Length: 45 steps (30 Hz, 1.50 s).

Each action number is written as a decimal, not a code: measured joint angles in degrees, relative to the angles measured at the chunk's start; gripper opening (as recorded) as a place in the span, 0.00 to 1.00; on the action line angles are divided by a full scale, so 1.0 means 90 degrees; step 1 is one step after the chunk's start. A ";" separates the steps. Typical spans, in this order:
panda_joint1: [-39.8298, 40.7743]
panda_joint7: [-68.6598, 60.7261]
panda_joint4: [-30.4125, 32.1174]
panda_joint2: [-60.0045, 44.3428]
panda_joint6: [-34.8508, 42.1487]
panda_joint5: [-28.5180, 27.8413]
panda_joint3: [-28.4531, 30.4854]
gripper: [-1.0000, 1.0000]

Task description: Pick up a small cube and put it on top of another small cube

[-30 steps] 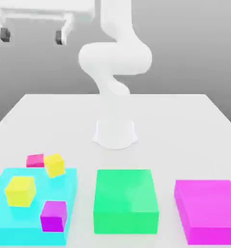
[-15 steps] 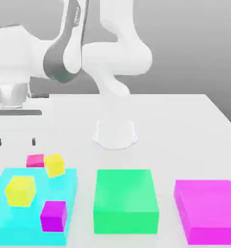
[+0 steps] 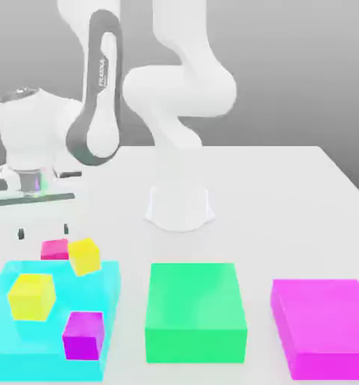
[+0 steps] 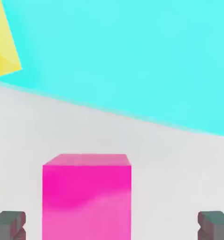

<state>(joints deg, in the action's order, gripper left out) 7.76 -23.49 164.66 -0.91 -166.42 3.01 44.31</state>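
On the table (image 3: 287, 188), one small cube (image 3: 54, 249), two yellow cubes (image 3: 31, 295), one purple cube (image 3: 83, 334)

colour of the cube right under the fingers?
Hot pink, plain and matte: the small cube. Clearest in the hand view, between the open fingers.

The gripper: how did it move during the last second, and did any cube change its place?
The gripper came down from high at the exterior view's left and now hangs open just above the small pink cube, gripping nothing. No cube moved; the cyan block stayed put.
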 joint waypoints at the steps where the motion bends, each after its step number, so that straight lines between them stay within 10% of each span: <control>1: 0.0007 -0.0176 -0.0024 -0.0080 -0.0040 0.0240 -0.0074 0.50; 19: 0.2286 -0.3123 -0.0332 -0.1532 -0.0954 0.4317 -0.3396 0.50; 20: 0.2411 -0.3224 -0.0338 -0.1590 -0.1001 0.4460 -0.3561 0.00; 26: 0.2475 -0.3276 -0.0341 -0.1618 -0.1007 0.4531 -0.3644 0.00; 45: 0.0659 -0.0338 -0.0054 -0.0175 -0.0091 0.0459 -0.0732 0.00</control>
<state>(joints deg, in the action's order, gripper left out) 13.69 -26.53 164.17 -2.49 -167.24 7.14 37.72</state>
